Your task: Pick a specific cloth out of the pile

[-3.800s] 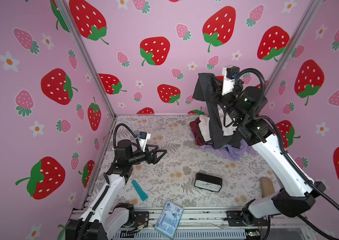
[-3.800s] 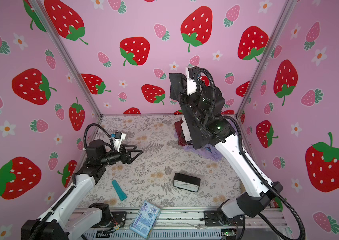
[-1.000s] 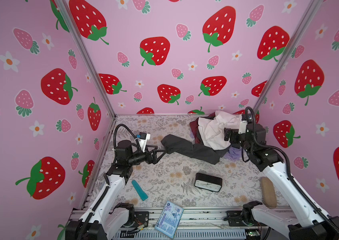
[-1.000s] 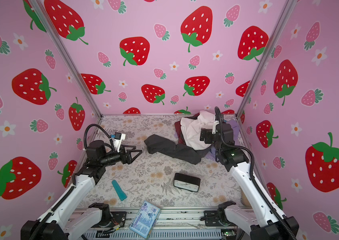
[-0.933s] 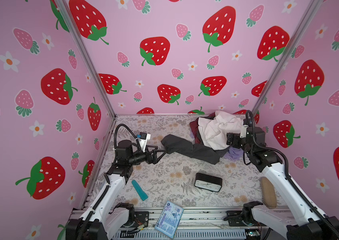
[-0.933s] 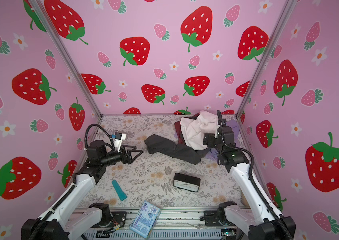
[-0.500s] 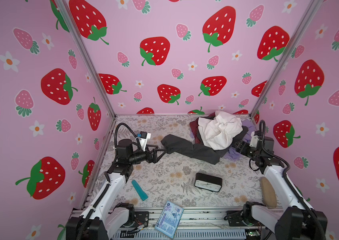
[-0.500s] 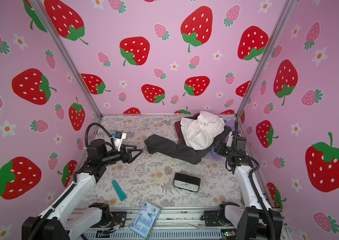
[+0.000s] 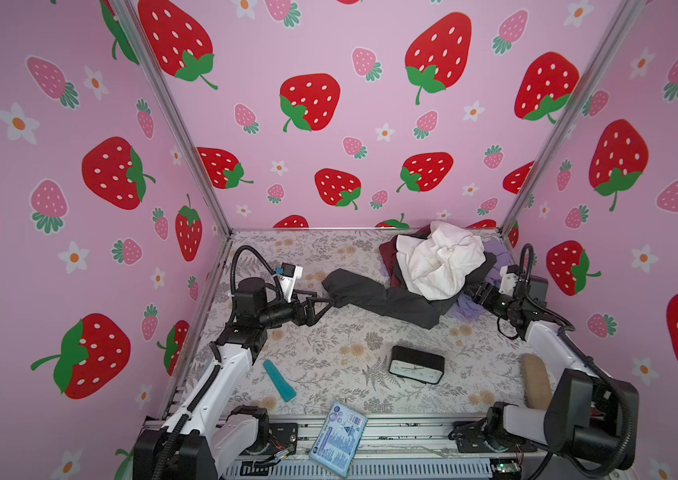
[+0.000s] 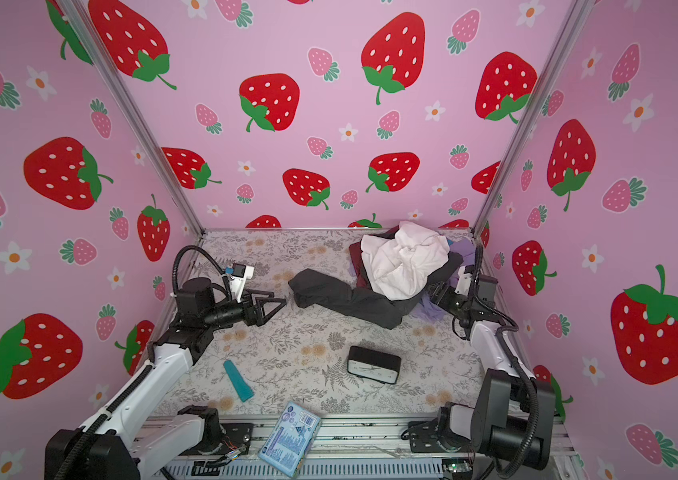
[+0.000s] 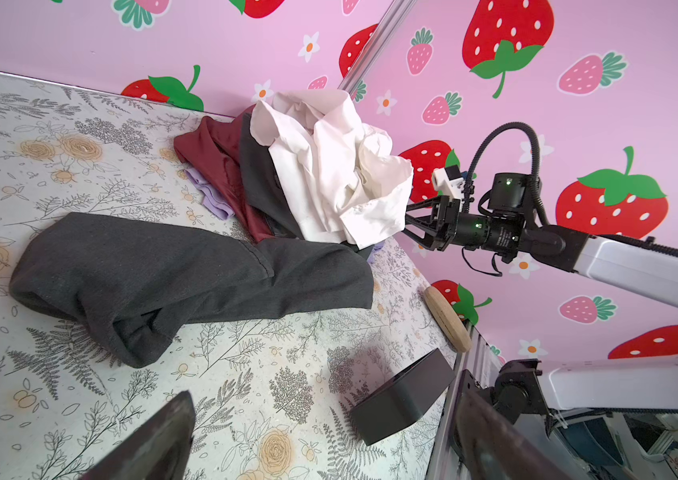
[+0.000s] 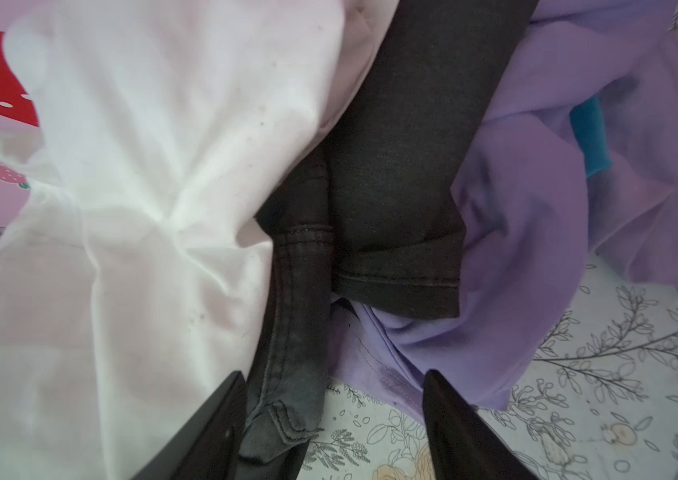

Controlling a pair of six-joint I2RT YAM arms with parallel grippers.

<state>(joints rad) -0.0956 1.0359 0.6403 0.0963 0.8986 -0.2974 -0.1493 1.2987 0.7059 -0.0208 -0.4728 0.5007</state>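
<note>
Lowered since earlier, our right tool flanks the pile at three o'clock, jaws apart straddling the cloth for gripping.

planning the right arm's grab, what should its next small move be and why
Probably close the right gripper. Its jaws stand open, and the dark seamed hem of the cloth lies between them, with the white shirt to one side and the lavender garment to the other. Closing now should catch mostly the dark fabric, though a lavender fold lies close and might get pinched too.
</note>
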